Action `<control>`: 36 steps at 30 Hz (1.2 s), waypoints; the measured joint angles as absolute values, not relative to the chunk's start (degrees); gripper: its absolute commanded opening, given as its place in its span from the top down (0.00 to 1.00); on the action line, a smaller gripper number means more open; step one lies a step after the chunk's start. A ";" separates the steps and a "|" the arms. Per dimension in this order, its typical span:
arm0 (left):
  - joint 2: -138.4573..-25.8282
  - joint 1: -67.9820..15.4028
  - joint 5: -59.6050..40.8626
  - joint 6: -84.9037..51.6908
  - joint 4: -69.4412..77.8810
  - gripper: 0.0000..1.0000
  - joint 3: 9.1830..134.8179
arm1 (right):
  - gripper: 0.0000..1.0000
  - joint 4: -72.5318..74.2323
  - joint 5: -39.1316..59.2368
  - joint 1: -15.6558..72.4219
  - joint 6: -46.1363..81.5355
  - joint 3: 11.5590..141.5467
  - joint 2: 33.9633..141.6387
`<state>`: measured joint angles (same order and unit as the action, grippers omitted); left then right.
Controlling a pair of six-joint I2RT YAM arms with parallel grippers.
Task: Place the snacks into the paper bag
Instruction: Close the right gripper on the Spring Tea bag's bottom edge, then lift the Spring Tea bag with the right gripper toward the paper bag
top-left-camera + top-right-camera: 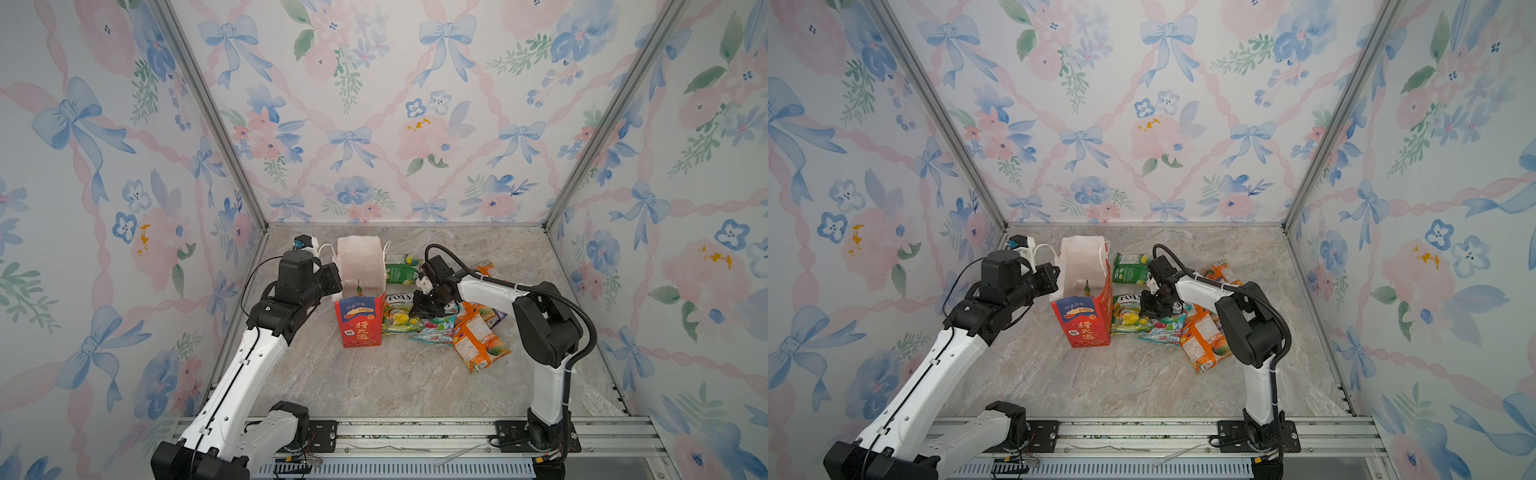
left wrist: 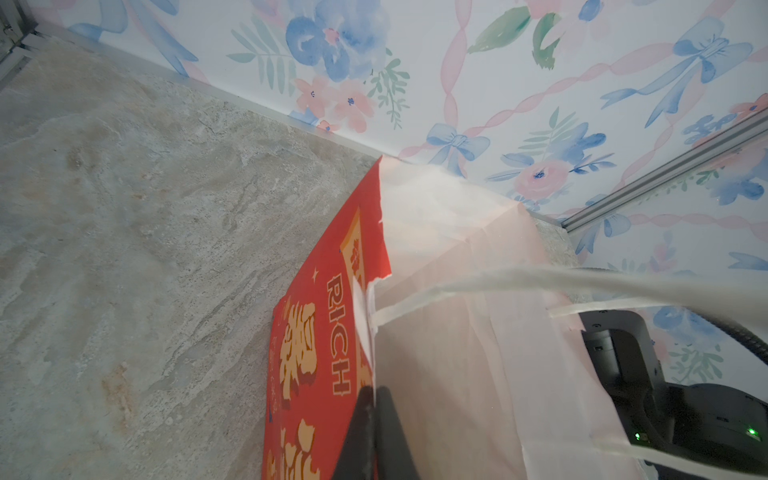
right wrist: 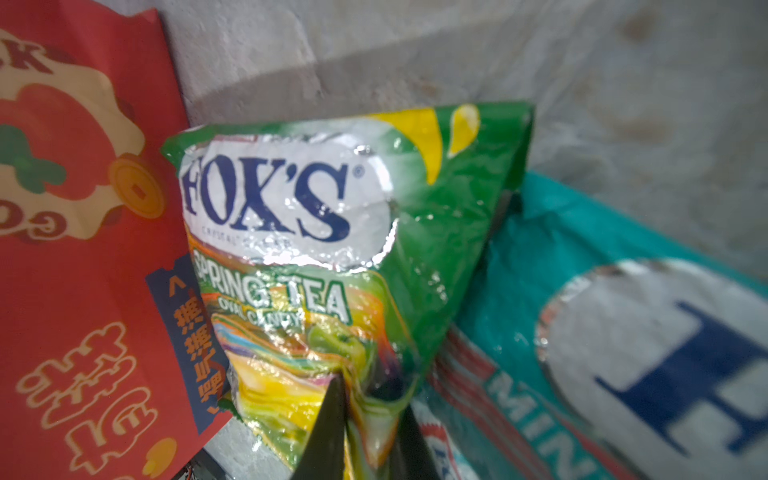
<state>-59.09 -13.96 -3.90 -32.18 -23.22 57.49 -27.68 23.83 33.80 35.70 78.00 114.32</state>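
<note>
My cell: three walls (image 1: 374, 124) papered with blue bows, pink ribbons and flowers. Aluminium posts (image 1: 212, 124) in both back corners. Floor (image 1: 395, 382) has a grey-beige marbled stone look. Slotted metal rail (image 1: 415, 434) along the near edge. Soft, even light.

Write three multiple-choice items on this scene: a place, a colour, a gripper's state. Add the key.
1. Where is the Spring Tea packet relative to the paper bag? A) inside it B) right beside it, outside C) far off, by the front rail
2. What colour is the bag's outside? A) red B) blue C) green
3. How is the left gripper? A) open, empty B) shut on the bag's wall C) shut on a snack
Key: 1 B, the right wrist view shows it against the bag's side; 2 A, red front in both top views; 3 B, it pinches the paper edge.
</note>
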 measured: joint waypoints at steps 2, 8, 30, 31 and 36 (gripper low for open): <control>-59.09 -13.96 -3.90 -32.21 -23.22 1.00 57.49 | 1.00 -28.93 23.57 33.80 35.14 78.81 114.17; -59.09 -13.96 -3.90 -32.18 -23.22 1.00 57.47 | 1.00 -33.67 22.65 33.80 33.78 83.33 112.81; -59.09 -13.96 -3.90 -32.18 -23.22 1.00 57.47 | 1.00 -53.15 17.30 33.36 26.89 100.18 108.99; -59.09 -13.96 -3.90 -32.18 -23.22 1.00 57.47 | 1.00 -54.13 17.06 33.21 26.52 101.62 108.75; -59.09 -13.96 -3.90 -32.18 -23.22 1.00 57.47 | 1.00 -58.50 15.77 32.51 24.95 108.97 106.67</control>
